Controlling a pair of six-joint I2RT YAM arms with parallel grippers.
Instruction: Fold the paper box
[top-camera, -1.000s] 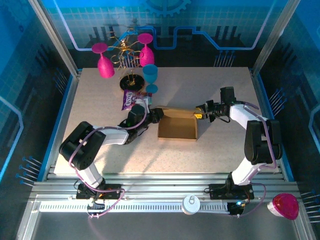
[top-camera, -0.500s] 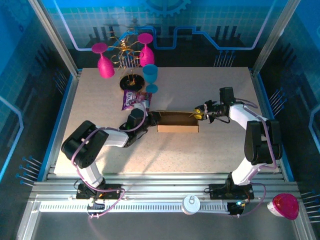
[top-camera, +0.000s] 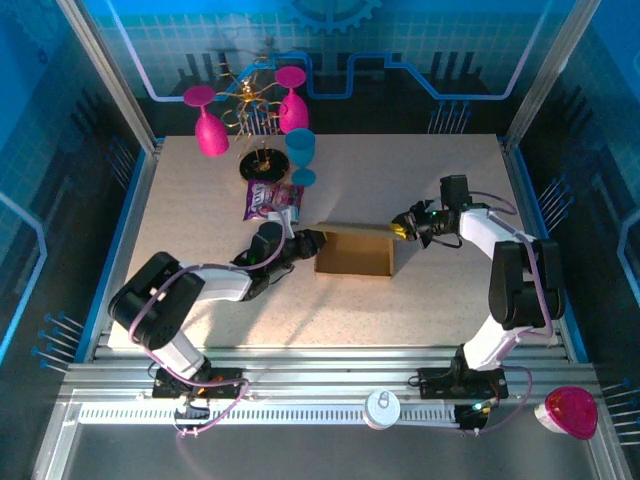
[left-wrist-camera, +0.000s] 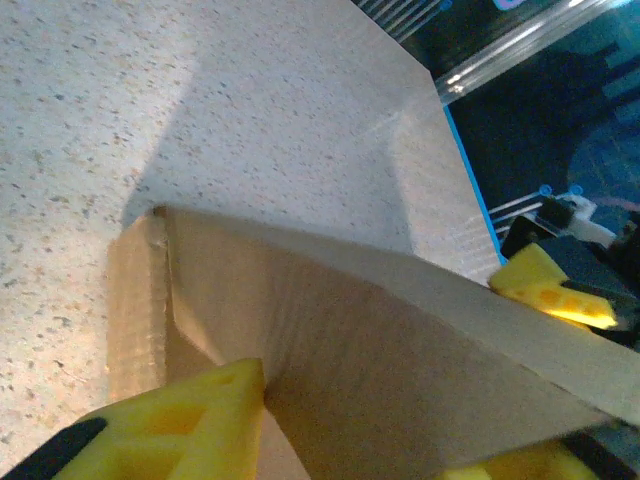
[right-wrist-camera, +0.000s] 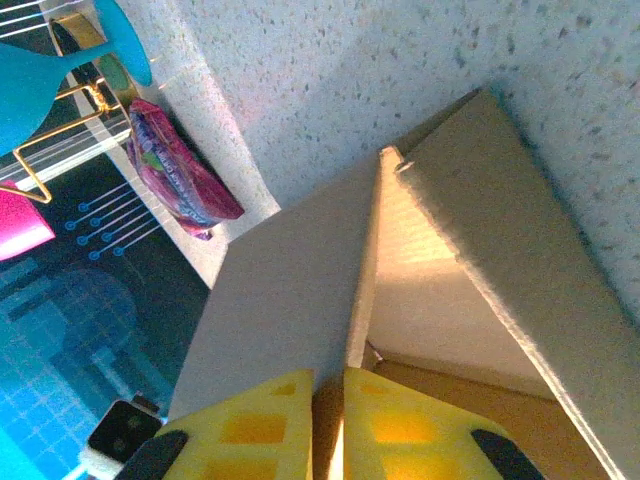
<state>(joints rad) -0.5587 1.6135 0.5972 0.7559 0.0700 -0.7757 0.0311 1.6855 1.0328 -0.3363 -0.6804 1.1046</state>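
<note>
High rear overview; close wrist views; paper box (top-camera: 355, 257) in all.

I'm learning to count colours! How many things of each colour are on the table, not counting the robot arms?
pink cups: 2
blue cup: 1
purple packet: 1
brown box: 1
gold rack: 1
total: 6

One paper box (top-camera: 355, 255), one purple snack packet (top-camera: 268, 199), one blue goblet (top-camera: 300, 150), two pink goblets (top-camera: 208, 125) and one gold wire rack (top-camera: 255, 100) are sharing the table (top-camera: 400, 170).
</note>
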